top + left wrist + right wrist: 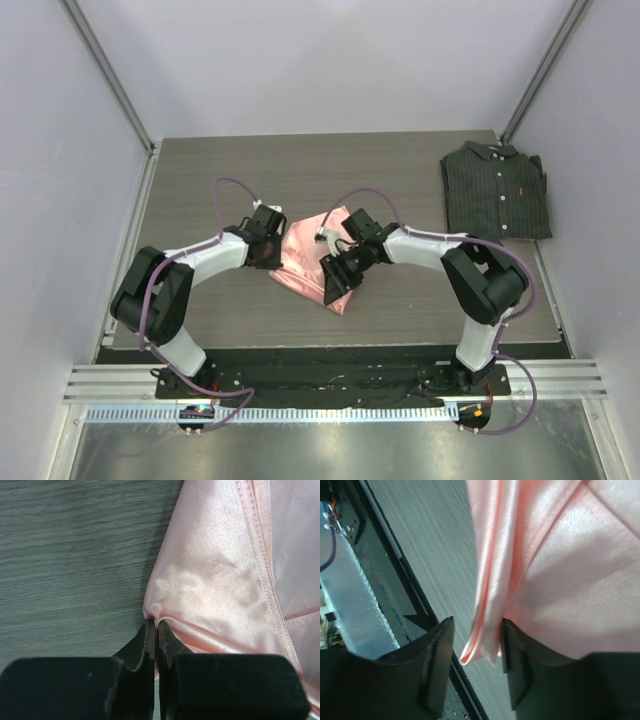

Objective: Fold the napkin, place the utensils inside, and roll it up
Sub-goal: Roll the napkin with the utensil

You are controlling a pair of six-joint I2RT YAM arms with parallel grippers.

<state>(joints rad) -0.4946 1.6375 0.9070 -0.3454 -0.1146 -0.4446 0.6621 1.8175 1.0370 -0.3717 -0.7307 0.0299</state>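
Napkin crease pinched tight in the closed left gripper, seen only in the left wrist view. The right wrist view shows the right gripper parted around a hanging hemmed corner. Shiny salmon-pink cloth, folded, lying mid-way across the table between both arms.

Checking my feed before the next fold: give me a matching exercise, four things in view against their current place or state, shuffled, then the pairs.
Things:
1. napkin
2. shirt
3. left gripper
4. right gripper

Place or state:
A. jaws apart, pink hem hanging between them
B. folded, dark, at the far right corner of the table
C. jaws pinched shut on a pink cloth edge
D. lying mid-table, partly folded

Pairs: 1-D, 2-B, 3-C, 4-A
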